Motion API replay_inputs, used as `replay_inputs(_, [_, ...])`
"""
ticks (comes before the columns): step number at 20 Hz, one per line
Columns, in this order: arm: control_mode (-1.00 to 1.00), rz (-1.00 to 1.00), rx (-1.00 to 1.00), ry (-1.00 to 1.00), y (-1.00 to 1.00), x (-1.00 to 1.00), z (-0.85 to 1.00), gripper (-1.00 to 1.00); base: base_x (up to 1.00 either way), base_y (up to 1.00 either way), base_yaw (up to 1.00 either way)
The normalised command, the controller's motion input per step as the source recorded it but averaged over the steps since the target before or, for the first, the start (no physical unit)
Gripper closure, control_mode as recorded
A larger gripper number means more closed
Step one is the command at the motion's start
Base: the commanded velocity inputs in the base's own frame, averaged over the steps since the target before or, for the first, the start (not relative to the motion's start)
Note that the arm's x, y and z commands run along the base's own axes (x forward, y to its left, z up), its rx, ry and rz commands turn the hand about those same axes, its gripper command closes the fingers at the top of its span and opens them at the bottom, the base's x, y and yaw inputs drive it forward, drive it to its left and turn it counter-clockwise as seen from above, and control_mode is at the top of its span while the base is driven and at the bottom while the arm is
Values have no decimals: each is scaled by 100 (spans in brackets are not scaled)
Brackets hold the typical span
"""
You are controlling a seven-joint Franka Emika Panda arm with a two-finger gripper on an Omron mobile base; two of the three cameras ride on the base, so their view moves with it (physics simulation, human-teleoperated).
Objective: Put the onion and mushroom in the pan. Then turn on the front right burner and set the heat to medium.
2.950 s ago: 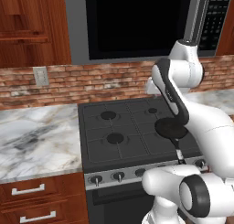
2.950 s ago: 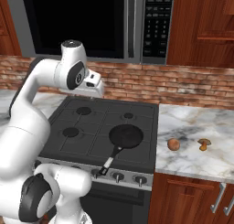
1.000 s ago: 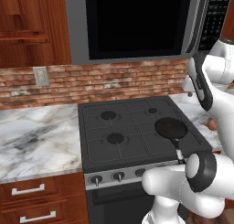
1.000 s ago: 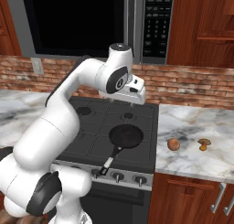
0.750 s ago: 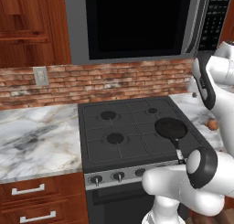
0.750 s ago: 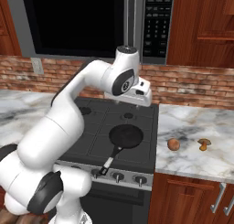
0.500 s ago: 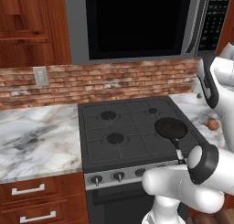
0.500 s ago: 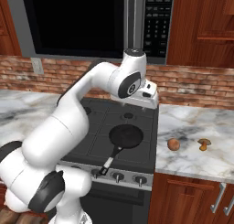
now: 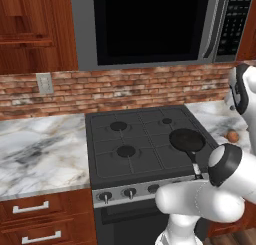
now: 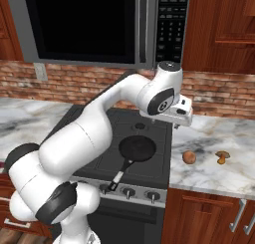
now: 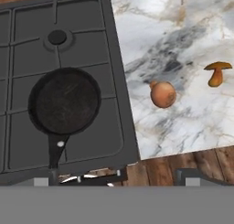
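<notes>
While high above the counter (image 10: 209, 138), pincer (image 10: 180, 117) wide open, empty-handed.

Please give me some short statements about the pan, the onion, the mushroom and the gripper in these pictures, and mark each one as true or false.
1. The small round black frying pan is empty. True.
2. The small orange-brown round onion lies inside the pan. False: it lies on the white marble counter, to the right of the dark grey stove.
3. The pale mushroom with a brownish cap lies on the same counter as the onion, apart from it. True.
4. The gripper is shut on the onion. False: it hangs above the counter, open and holding nothing.
5. The pan's thin black handle points toward the brick wall. False: it points toward the stove's front edge with the knobs.
</notes>
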Motion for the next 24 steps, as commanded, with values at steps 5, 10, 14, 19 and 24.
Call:
replay_inputs(5, [-100, 0, 0, 0, -41, 6, -14, -100, 0, 0, 0])
replay_inputs(10, [-100, 0, -3, 0, -19, 11, -24, -100, 0, 0, 0])
replay_inputs(14, [-100, 0, -4, 0, -27, 11, -35, -100, 0, 0, 0])
replay_inputs(19, [-100, 0, -1, 1, -39, 6, -20, -100, 0, 0, 0])
replay_inputs(24, [-100, 0, 0, 1, -35, 18, -2, -100, 0, 0, 0])
